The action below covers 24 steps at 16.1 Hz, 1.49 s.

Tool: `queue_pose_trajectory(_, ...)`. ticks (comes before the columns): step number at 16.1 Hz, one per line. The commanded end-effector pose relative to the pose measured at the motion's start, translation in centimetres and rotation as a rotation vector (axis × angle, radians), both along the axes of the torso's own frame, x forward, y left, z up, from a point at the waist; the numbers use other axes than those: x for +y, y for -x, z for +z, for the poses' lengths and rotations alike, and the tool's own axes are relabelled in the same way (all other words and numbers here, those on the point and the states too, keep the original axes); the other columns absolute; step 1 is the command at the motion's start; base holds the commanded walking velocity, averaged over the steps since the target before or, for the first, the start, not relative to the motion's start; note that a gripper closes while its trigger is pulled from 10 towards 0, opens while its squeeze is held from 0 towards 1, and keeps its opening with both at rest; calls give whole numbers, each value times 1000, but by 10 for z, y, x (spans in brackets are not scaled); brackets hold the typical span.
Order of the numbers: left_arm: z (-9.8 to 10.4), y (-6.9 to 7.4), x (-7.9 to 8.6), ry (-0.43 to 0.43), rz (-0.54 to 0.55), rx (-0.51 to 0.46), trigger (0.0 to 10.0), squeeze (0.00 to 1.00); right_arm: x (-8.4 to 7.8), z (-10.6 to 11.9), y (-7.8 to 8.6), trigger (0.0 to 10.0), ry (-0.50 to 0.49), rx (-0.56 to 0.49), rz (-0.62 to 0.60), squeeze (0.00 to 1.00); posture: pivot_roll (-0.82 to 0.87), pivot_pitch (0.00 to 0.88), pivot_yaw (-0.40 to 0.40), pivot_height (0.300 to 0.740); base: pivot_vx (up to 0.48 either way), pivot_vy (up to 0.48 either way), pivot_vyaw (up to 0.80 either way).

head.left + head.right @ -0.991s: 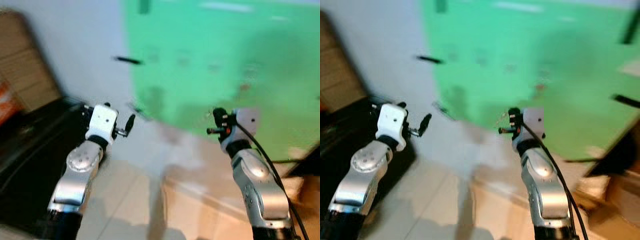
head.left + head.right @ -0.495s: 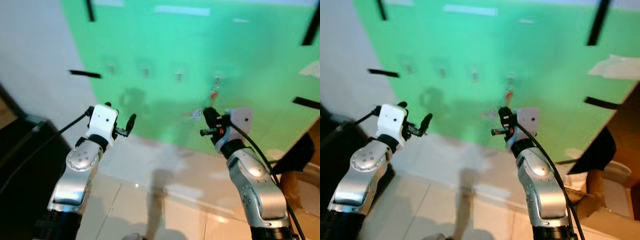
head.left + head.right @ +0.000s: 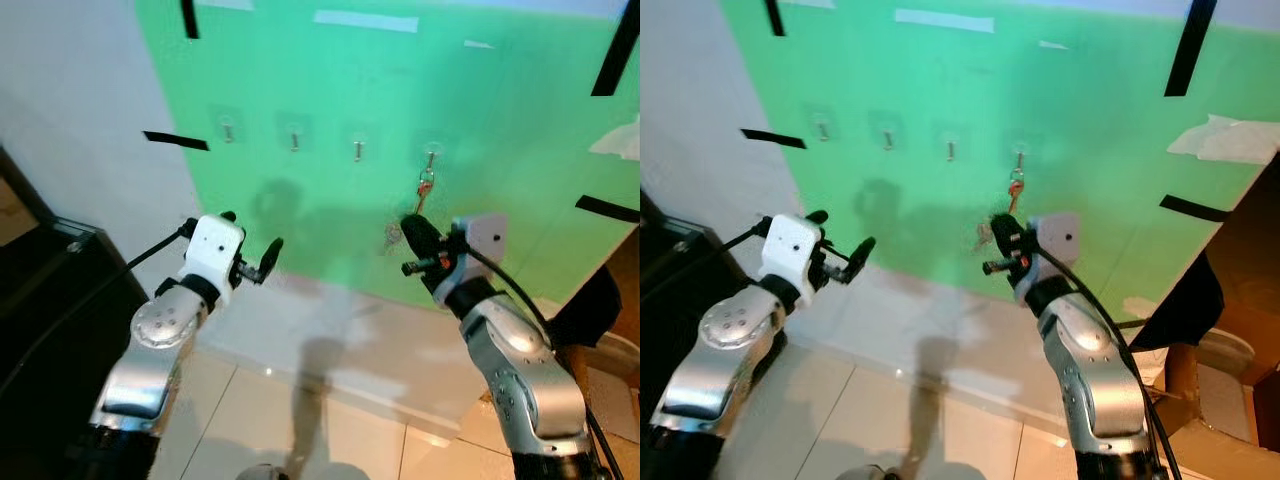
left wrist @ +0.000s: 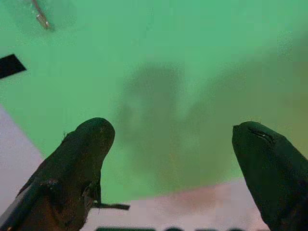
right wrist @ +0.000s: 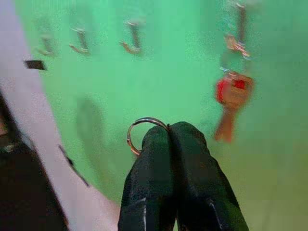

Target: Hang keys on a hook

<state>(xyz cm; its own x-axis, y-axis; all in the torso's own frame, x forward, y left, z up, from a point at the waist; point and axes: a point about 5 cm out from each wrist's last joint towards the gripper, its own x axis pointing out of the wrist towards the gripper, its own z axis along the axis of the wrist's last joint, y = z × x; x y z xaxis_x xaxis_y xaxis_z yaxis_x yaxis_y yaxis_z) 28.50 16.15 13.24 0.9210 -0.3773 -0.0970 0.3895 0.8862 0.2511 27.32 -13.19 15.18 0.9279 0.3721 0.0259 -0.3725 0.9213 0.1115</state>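
Observation:
A green board on the wall carries a row of several small metal hooks. From the rightmost hook hangs a red-headed key on a ring, also seen as a red key in the right wrist view. My right gripper is raised just below that hook and is shut on a silver key ring. My left gripper is held up to the left, below the hooks, open with nothing between its fingers.
Black tape strips hold the green board to the white wall. A black cabinet stands at the left. A brown box and dark bag sit at the right. Pale floor tiles lie below.
The camera has swung and steadied on the green board, so the hooks are now sharp. My right gripper with the ring sits closer under the rightmost hook.

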Motion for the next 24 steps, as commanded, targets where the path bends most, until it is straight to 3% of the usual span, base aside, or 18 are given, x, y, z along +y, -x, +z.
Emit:
queue_pose_trajectory(1,7,0,-1,-2,-34,-11,10000,0,3,8,-3,10000,-18,-19,32,0,-37,0,43,740,0,0,0)
queue_pose_trajectory(5,12,-1,-2,6,-123,-5,10000,0,14,18,-12,10000,-41,-48,104,0,-47,0,56,740,0,0,0)
queue_pose_trajectory(8,18,1,-8,23,-219,-6,10000,0,28,31,-29,10000,-41,-79,144,0,-44,0,56,740,0,0,0)
queue_pose_trajectory(17,20,3,-5,9,-237,-3,10000,0,55,54,-69,10000,-17,-126,139,0,-24,0,50,740,0,0,0)
queue_pose_trajectory(24,19,4,-6,5,-253,9,10000,0,60,55,-79,10000,12,-131,135,0,-27,0,51,740,0,0,0)
